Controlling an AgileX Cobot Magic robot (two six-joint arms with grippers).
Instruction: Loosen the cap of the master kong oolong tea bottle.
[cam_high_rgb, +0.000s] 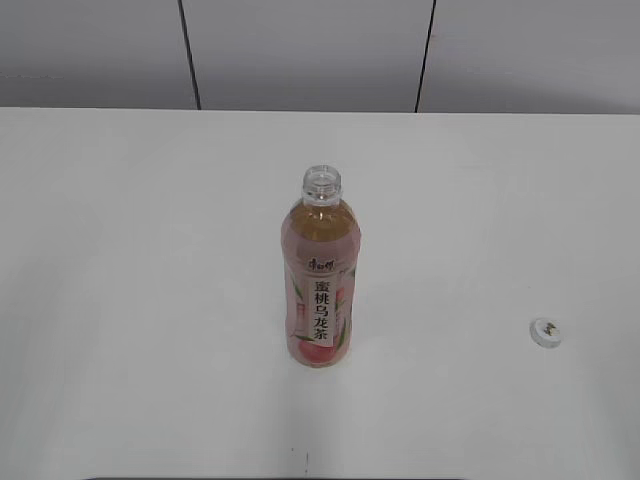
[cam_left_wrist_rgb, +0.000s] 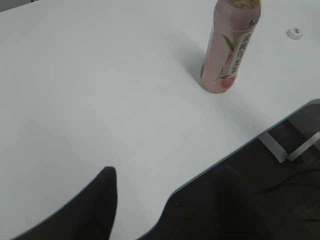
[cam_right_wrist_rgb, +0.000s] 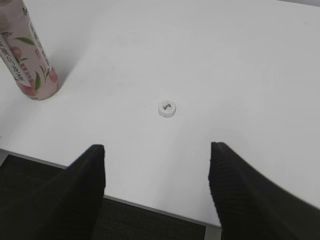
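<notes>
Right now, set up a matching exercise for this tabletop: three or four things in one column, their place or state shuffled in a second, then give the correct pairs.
Column 1
1. tea bottle
2. cap
3. right gripper
4. table

Column 2
A. lying flat on the table, off to the bottle's right
B. white, bearing the bottle and the cap
C. upright near the middle, neck uncovered
D. fingers spread apart, holding nothing, near the table's edge

Pairs: 1-C, 2-A, 3-D, 4-B
</notes>
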